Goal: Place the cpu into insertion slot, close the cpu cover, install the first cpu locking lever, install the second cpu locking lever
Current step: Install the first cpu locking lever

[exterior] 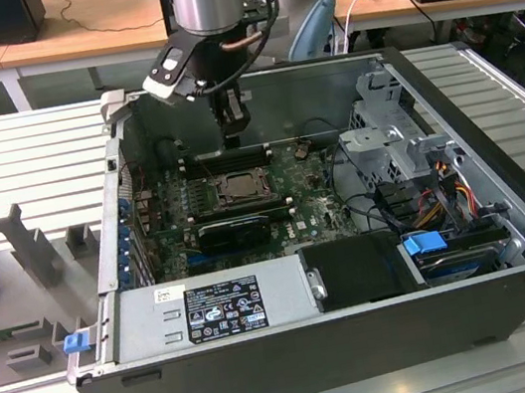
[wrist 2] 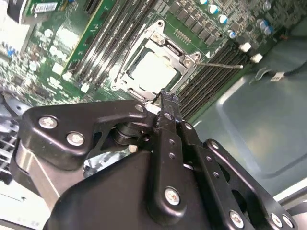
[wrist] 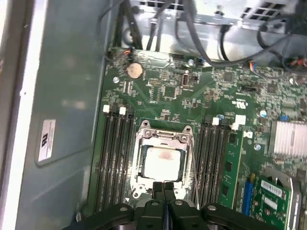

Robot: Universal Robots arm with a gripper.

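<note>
Two of four steps seemingly done: in exterior view, gripper [exterior: 234,139] low, insertion slot [exterior: 221,195] right under jaws. In second wrist view, cpu [wrist 2: 152,72] seated just ahead of jaws, cpu cover [wrist 2: 188,60] down around it, one locking lever [wrist 2: 220,64] poking out free beyond. In first wrist view, jaws clenched w/ nothing between, tips at cover's edge; levers prob. not yet locked.

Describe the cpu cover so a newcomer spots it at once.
In the open computer case, find the green motherboard. Between its two banks of long black memory slots lies the cpu cover: a grey metal frame, its square cut-out showing the pale cpu.
</note>
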